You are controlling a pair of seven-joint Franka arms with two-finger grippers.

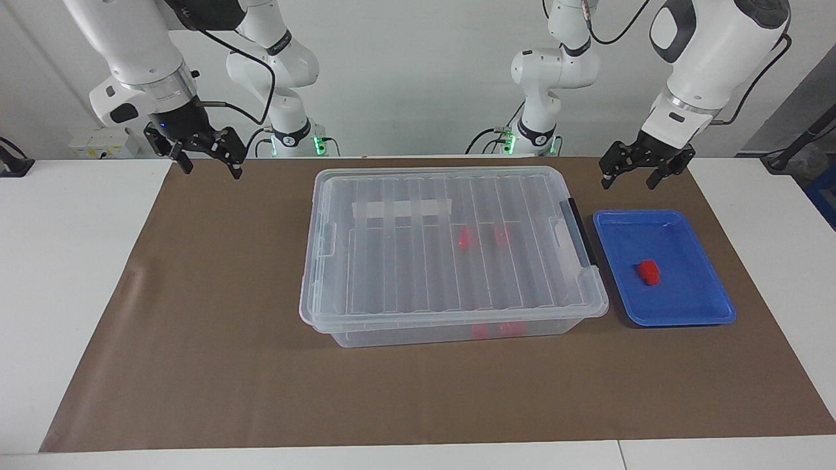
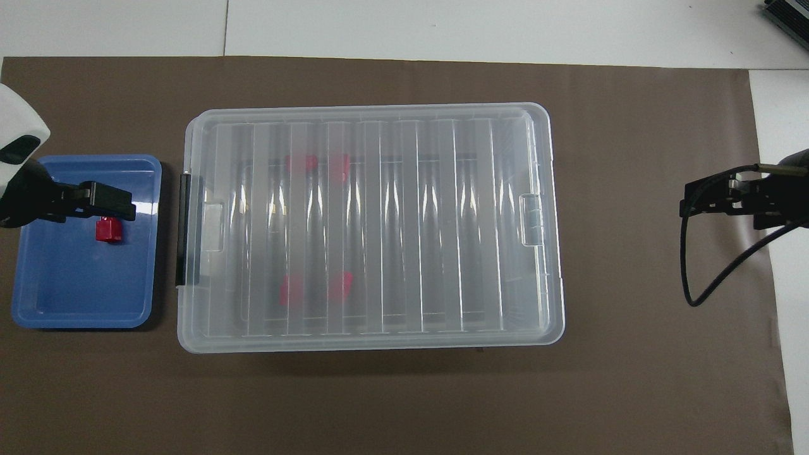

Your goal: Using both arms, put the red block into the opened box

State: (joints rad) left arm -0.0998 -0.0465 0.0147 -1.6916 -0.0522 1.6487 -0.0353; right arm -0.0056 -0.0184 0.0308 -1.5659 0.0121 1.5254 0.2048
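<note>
A red block (image 1: 648,272) (image 2: 108,229) lies in a shallow blue tray (image 1: 686,307) (image 2: 82,291) at the left arm's end of the table. Beside the tray stands the clear box (image 1: 450,316) (image 2: 379,335), with its ribbed lid lying flat on it. Through the lid, several more red shapes (image 1: 464,238) (image 2: 339,165) show inside. My left gripper (image 1: 629,183) (image 2: 107,202) hangs open and empty in the air over the tray. My right gripper (image 1: 211,171) (image 2: 689,205) hangs open and empty over the brown mat at the right arm's end, well away from the box.
A black latch handle (image 1: 581,232) (image 2: 185,230) sits on the box end that faces the tray. A pale strip (image 1: 401,209) shows on the lid. A brown mat (image 1: 196,326) (image 2: 632,379) covers the table under everything.
</note>
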